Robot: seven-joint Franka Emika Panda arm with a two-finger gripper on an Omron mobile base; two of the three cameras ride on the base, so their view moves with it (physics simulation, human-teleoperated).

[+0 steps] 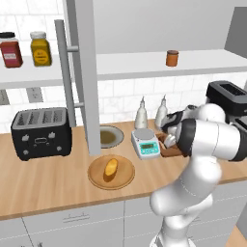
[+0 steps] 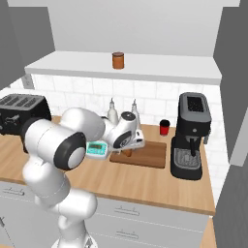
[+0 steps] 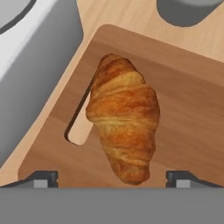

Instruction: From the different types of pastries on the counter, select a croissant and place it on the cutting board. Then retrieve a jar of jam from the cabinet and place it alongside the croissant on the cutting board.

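Observation:
The croissant (image 3: pixel 124 124), dark orange-brown and glossy, lies on the dark wooden cutting board (image 3: pixel 188 109) beside its handle slot. My gripper (image 3: pixel 113 179) hovers just over it, open, with the fingertips (image 3: pixel 43 179) wide on either side and not touching the pastry. In the right base view the gripper (image 2: pixel 128 147) hangs over the left end of the cutting board (image 2: pixel 151 155). The jar of jam (image 1: pixel 172 58), squat and orange-brown with a dark lid, stands on the cabinet shelf (image 1: pixel 202 62). A paler golden loaf (image 1: pixel 111 167) rests on a round wooden plate (image 1: pixel 99 181) on the counter (image 1: pixel 48 178).
The cabinet door (image 1: pixel 86 72) stands open edge-on, with a red jar (image 1: pixel 10 49) and a yellow jar (image 1: pixel 40 48) shelved behind it. A black toaster (image 1: pixel 41 132), a small scale (image 1: pixel 145 143), two bottles (image 1: pixel 141 116), a red cup (image 2: pixel 164 127) and a coffee machine (image 2: pixel 190 135) crowd the counter.

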